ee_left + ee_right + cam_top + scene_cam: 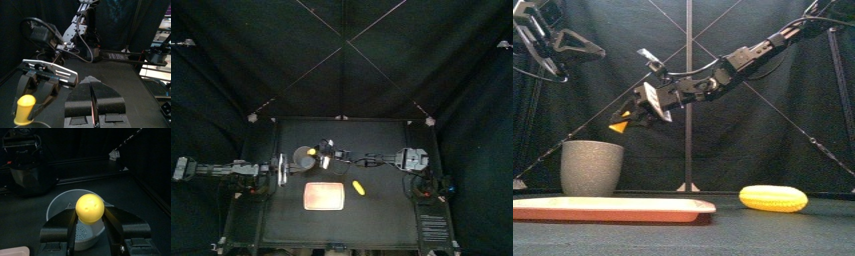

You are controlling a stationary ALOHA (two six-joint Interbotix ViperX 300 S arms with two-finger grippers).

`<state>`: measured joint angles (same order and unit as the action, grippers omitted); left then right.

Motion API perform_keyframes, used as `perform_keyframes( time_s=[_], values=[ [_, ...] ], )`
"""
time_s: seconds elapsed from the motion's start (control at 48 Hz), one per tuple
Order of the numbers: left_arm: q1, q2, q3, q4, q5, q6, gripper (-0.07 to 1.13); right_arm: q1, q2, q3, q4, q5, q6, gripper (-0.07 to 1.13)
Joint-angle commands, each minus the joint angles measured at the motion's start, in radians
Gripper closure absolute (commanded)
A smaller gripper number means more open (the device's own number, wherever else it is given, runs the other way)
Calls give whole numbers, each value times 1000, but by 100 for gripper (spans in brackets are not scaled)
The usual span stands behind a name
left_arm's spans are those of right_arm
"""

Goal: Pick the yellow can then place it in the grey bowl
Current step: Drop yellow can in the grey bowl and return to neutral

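My right gripper [631, 118] is shut on the yellow can [617, 126], holding it in the air just above and to the right of the tall grey speckled bowl [593, 167]. From the right wrist, the can [89, 208] sits between the jaws, directly over the open mouth of the bowl [61, 203]. Seen from above, the right arm reaches past the middle to the bowl [303, 155]. My left gripper [93, 102] rests at the left, shut and empty. Its camera also catches the can [25, 107].
A flat pink tray [325, 196] lies near the table's front, in front of the bowl. A yellow toy corn [772, 198] lies on the table to the right of the tray. The left arm [225, 168] stays along the left side.
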<state>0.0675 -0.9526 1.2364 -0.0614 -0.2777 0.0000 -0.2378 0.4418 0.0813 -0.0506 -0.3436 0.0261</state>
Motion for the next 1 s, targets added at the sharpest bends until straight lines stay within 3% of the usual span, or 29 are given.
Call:
perform_keyframes(
  time_s=[0.021,0.25,0.542,0.75,1.0],
  values=[
    [2,5,-23,0,-8,2,107,5,5,-67,5,23,-2,34],
    [3,5,-20,0,-8,0,107,14,23,-87,38,71,0,20],
    [3,5,-17,-2,-8,-2,107,23,-28,-41,41,71,-3,18],
    [3,5,-3,-2,-8,-2,107,29,-170,144,48,18,-2,18],
    [2,3,-2,0,-6,0,107,46,-417,485,74,-187,-3,18]
  ],
)
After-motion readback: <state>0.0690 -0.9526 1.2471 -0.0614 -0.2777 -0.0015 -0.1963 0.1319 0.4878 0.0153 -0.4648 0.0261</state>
